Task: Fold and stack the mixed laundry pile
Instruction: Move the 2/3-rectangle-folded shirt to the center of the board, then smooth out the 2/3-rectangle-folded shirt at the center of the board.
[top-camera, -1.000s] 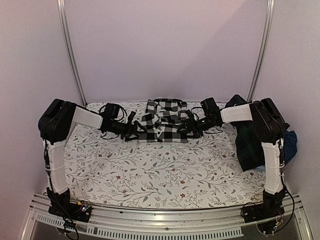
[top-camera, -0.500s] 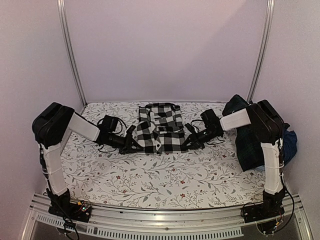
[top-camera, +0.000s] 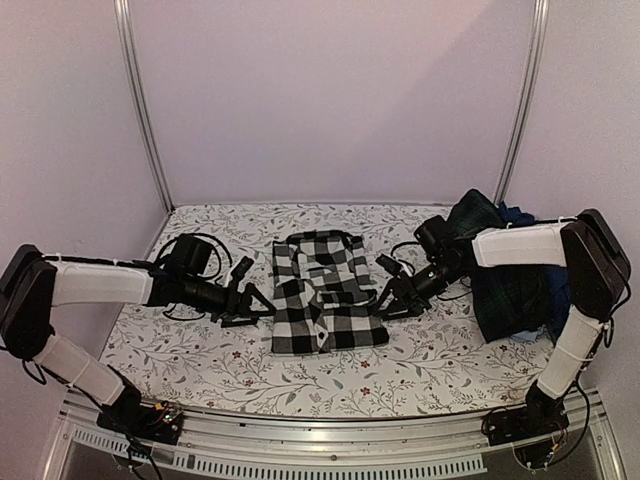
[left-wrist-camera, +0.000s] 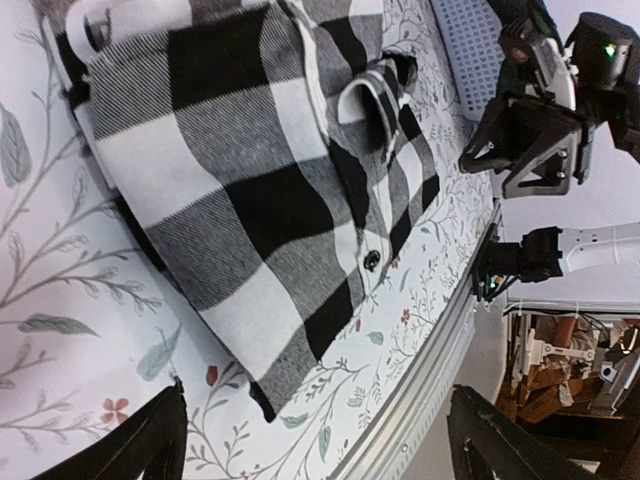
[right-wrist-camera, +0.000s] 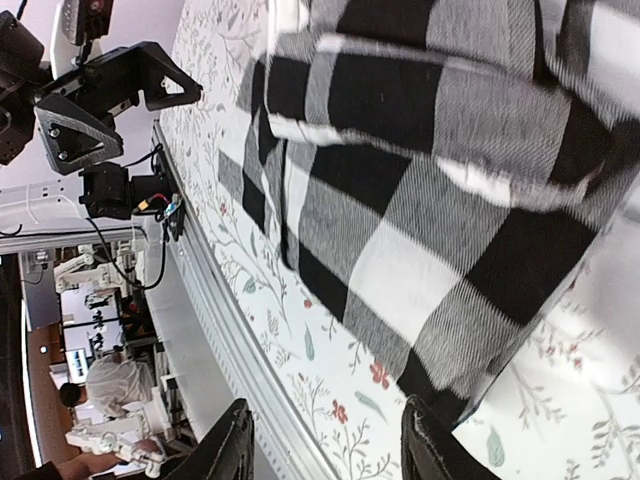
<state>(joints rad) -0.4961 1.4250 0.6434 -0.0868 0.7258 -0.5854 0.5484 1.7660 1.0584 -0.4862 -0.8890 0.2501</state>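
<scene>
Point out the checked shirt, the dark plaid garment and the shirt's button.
checked shirt (top-camera: 325, 305): top external view, middle of the folded front.
dark plaid garment (top-camera: 510, 298): top external view, its middle, below the right arm.
button (left-wrist-camera: 372, 258): left wrist view, on the button's face.

You see your right gripper, fingers apart, just beside the folded black-and-white checked shirt lying on the floral table covering.

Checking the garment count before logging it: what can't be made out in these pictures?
- Top view: the dark plaid garment and the right arm cover whatever lies beneath, so the number of pieces cannot be told.
- Left wrist view: the checked shirt is cut off by the top edge.
- Right wrist view: the shirt runs past the top and right edges, and is blurred.
</scene>
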